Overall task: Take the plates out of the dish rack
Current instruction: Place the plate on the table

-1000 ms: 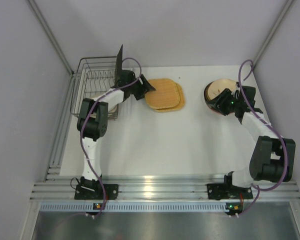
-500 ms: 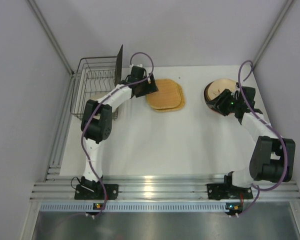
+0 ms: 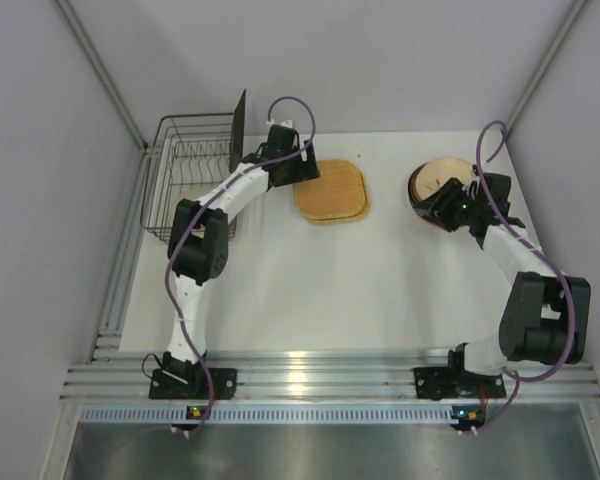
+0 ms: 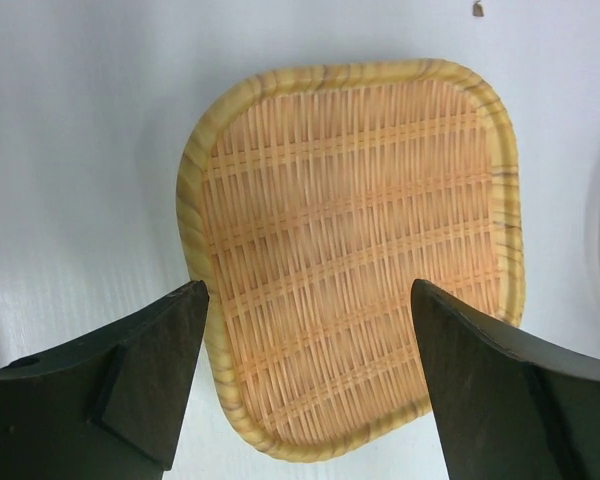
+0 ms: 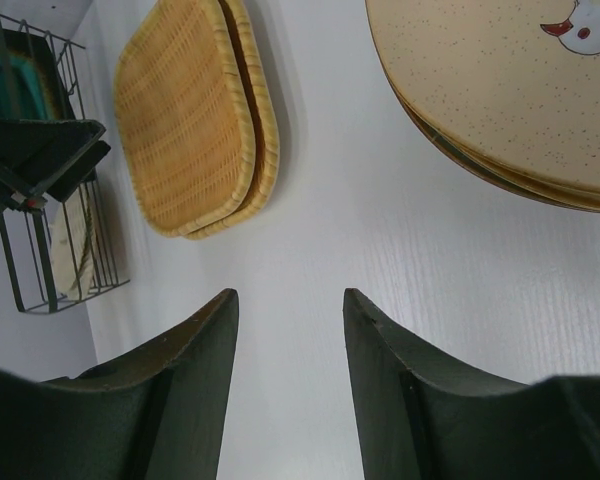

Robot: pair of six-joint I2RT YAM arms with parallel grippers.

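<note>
The dark wire dish rack stands at the far left, with a square dark-rimmed teal plate upright in it and a pale plate low in its near end. Two woven rounded-square plates lie stacked on the table. My left gripper is open and empty above their left edge; its wrist view shows the top woven plate between the spread fingers. My right gripper is open and empty beside the stacked round cream plates, which also show in the right wrist view.
The right wrist view shows the woven stack, the rack and the left gripper in front of it. White table surface lies between the two stacks. Grey walls stand close on the left, far and right sides.
My left gripper has turned but stayed over the woven plates. The right arm has not moved.
</note>
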